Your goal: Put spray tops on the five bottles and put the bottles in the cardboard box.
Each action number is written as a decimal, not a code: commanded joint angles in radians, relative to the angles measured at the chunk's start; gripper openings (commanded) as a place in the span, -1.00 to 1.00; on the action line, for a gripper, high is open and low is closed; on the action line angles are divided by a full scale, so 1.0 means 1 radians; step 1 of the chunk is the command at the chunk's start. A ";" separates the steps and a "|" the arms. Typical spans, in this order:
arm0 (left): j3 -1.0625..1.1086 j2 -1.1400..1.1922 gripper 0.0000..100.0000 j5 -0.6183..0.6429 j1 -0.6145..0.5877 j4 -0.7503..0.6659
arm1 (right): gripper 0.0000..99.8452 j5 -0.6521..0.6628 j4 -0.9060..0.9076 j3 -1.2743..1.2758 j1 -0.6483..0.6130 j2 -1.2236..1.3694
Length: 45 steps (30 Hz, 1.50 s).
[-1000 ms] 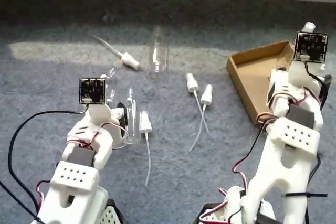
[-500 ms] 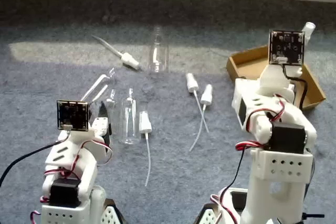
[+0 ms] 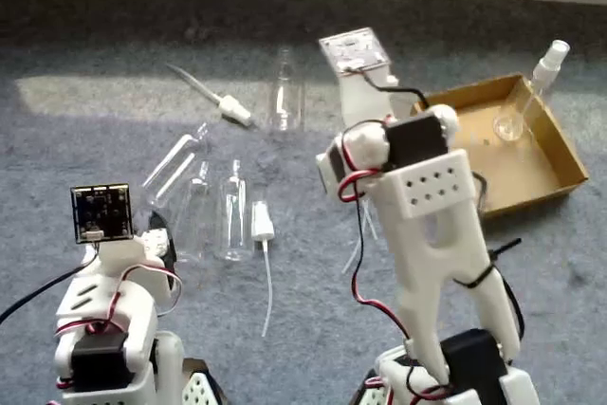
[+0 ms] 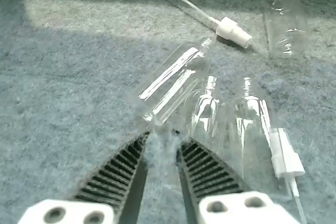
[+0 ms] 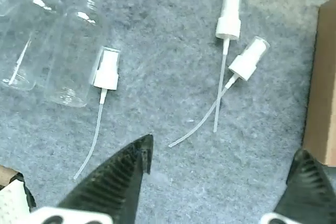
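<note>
Grey fuzzy fabric covered the counter [image 3: 85, 149]. Low over it, the left end effector [image 4: 161, 149] had its jaws a narrow gap apart and empty, tips just short of the base of a tilted bottle [image 4: 173, 80], one of three clear bottles lying together. The right end effector [image 5: 223, 156] gaped wide, empty, above two loose spray tops [image 5: 229, 22] with crossed tubes. From the high view, the cardboard box [image 3: 560, 154] had a sprayer-topped bottle [image 3: 542, 65] at its far corner, and a lone bottle [image 3: 285, 92] lay apart.

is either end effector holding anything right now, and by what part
Nothing is held. The left end effector and the right end effector are both open and empty.
</note>
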 commanded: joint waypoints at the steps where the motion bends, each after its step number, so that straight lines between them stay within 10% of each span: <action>1: -0.042 0.016 -0.97 -0.009 -0.096 0.055 | -0.29 -0.052 0.022 -0.145 -0.082 0.068; 25: 0.168 0.016 -0.96 -0.011 -0.165 -0.023 | -0.17 -0.345 -0.084 -0.707 -0.321 0.839; 45: 0.213 0.016 -0.96 -0.011 -0.159 -0.069 | -0.17 -0.629 -0.088 -0.901 -0.331 0.909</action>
